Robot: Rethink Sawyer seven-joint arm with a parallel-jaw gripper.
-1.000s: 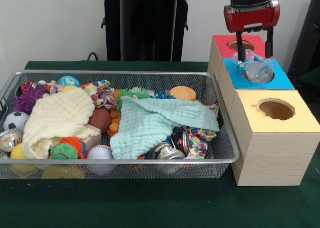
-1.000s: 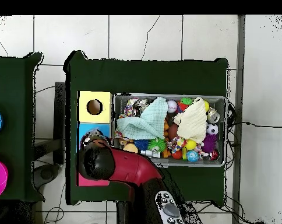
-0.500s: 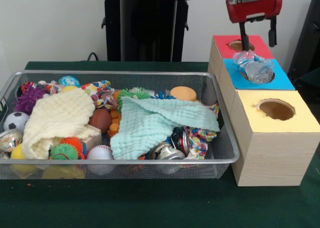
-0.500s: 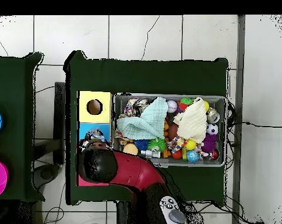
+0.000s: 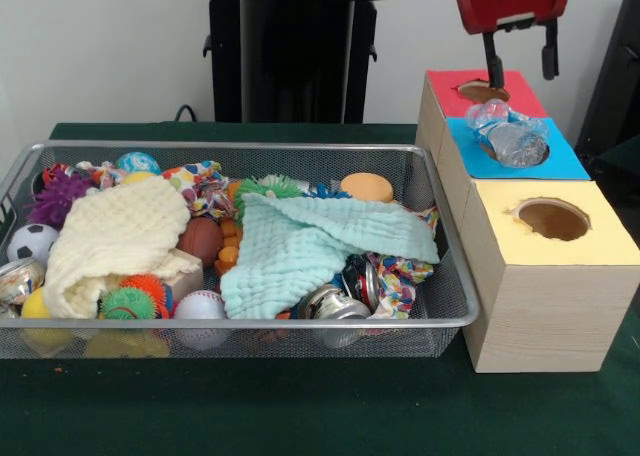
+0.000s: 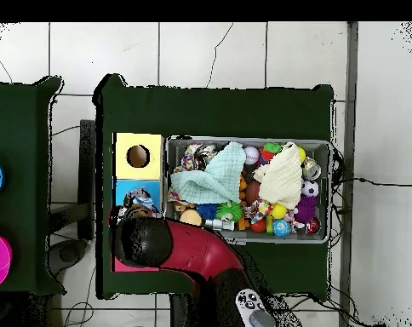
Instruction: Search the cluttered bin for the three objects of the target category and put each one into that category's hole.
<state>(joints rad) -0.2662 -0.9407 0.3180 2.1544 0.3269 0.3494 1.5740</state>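
Observation:
The bin (image 5: 445, 321) is a wide silver wire-mesh basket full of balls, cloths, cans and toys; it also shows in the overhead view (image 6: 322, 145). My gripper (image 5: 520, 72) hangs open and empty above the red-topped box (image 5: 447, 89). A crumpled clear plastic bottle (image 5: 510, 136) lies over the hole of the blue-topped box (image 5: 560, 163), below and in front of the gripper, apart from it. In the overhead view the bottle (image 6: 140, 200) shows beside the arm's red and black head (image 6: 145, 241).
A yellow-topped box (image 5: 600, 246) with an open round hole (image 5: 552, 219) stands nearest the camera. In the bin lie a mint cloth (image 5: 310, 241), a cream cloth (image 5: 115, 236), crushed cans (image 5: 335, 301), a baseball (image 5: 200, 306) and a soccer ball (image 5: 30, 241).
The gripper has risen a little further from the blue-topped box, with the plastic bottle still lying over the hole. The bin's contents have not moved.

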